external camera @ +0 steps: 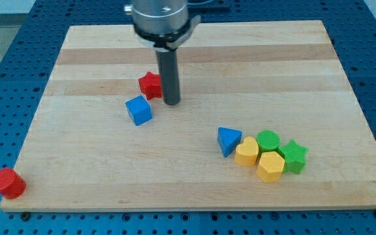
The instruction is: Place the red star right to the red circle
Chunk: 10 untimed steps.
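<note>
The red star (150, 85) lies on the wooden board (194, 52), left of the middle. My tip (171, 102) stands just to the star's right, close to or touching it. The red circle (8, 183) sits at the board's bottom left corner, far from the star and the tip.
A blue cube (138, 109) lies just below and left of the star. At the lower right sits a cluster: a blue triangle (228, 140), a yellow heart (247, 153), a green circle (267, 140), a yellow hexagon (270, 166) and a green star (293, 155).
</note>
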Each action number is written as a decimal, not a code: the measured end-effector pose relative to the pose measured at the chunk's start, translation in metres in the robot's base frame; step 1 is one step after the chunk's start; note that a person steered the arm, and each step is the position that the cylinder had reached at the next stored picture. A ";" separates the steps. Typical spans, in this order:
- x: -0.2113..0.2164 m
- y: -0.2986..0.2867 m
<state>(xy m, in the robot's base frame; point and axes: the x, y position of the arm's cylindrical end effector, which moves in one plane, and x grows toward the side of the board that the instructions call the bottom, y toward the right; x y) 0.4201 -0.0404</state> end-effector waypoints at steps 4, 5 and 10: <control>-0.021 -0.151; -0.082 -0.144; 0.053 -0.189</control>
<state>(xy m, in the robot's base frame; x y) 0.4735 -0.2295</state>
